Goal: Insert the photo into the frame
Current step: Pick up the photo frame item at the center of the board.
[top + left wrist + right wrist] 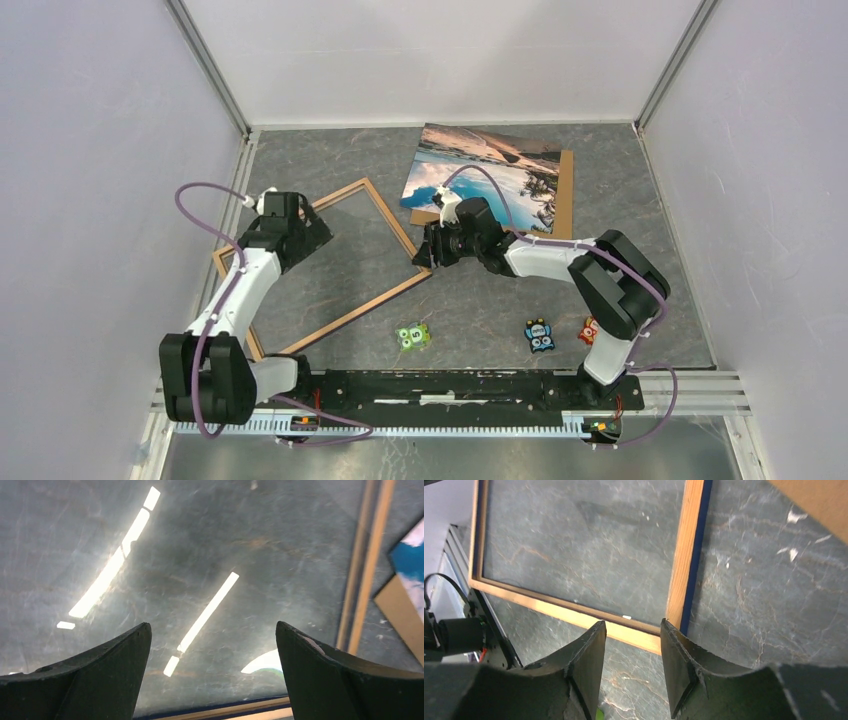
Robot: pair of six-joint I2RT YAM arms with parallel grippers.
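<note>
The frame (397, 228) lies flat on the dark table left of centre, turned like a diamond, light wood side up with a blue edge. The photo (490, 170) lies picture side up at the back, on a brown backing board (566, 195). My left gripper (318, 224) hovers over the frame's upper left part, jaws wide open and empty (212, 630); a frame rail (367, 565) and a photo corner (410, 565) show to its right. My right gripper (428, 256) is at the frame's right corner. Its jaws stand partly apart (633, 626), with the frame (681, 555) corner just beyond the tips and nothing between them.
Three small toy figures stand near the front: a green one (413, 336), a blue and black one (539, 336) and a red one (588, 330). White walls close in the table at the back and sides. The arms' mounting rail (450, 385) runs along the near edge.
</note>
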